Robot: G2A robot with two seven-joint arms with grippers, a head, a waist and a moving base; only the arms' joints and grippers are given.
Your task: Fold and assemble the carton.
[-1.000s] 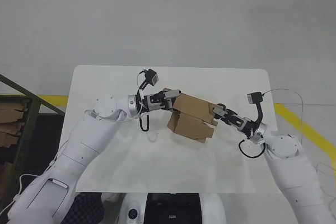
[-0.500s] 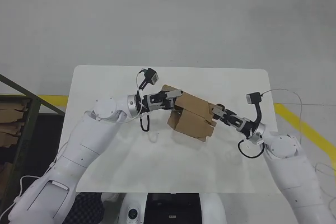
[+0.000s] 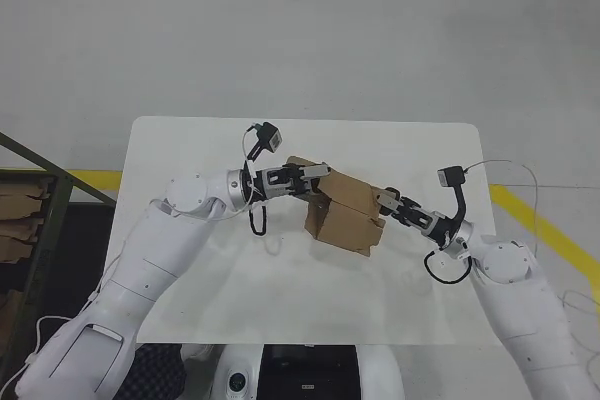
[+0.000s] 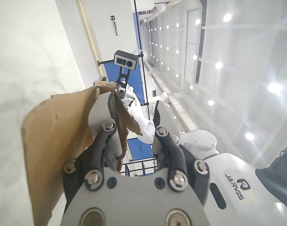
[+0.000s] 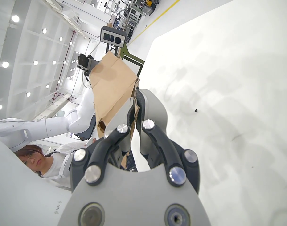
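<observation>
The brown carton (image 3: 345, 208) is held above the middle of the white table (image 3: 220, 290), partly folded, with loose flaps at both ends. My left gripper (image 3: 318, 178) is at its far-left end. In the left wrist view this gripper (image 4: 135, 104) stands partly open, and a torn flap of the carton (image 4: 58, 123) lies against one finger (image 4: 110, 109). My right gripper (image 3: 383, 202) is at the carton's right end. In the right wrist view it (image 5: 136, 95) is shut on the edge of a carton (image 5: 110, 81) flap.
A dark rack with flat cardboard pieces (image 3: 10, 215) stands on the floor left of the table. A yellow floor line (image 3: 525, 215) runs past the table's right side. A small dark speck (image 5: 196, 110) lies on the table surface.
The carton has shifted and turned slightly, its left flap edging away from me. The right gripper has crept a little toward the left arm with the flap in it.
</observation>
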